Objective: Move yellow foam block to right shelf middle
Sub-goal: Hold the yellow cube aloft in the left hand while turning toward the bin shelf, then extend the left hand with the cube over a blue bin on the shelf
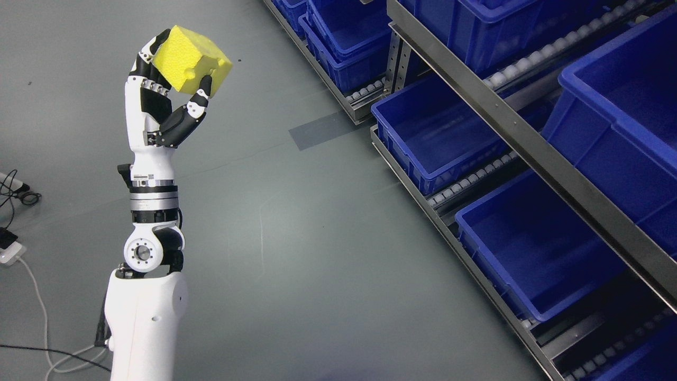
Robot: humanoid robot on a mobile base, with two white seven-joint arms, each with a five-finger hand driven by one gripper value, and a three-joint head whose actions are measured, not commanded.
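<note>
A yellow foam block (191,62) is held up in the air at the upper left of the head view. My left hand (174,79) is shut on it, with the fingers behind its left side and the thumb pressed under its lower right corner. The white and black left arm rises from the bottom left edge. The shelf rack (534,159) stands along the right side, well apart from the block. Its tiers hold blue bins (439,137). My right hand does not show.
Grey floor (296,254) lies between the arm and the rack. Cables and a white adapter (10,253) lie at the left edge. A darker grey patch (320,130) marks the floor near the rack's front rail.
</note>
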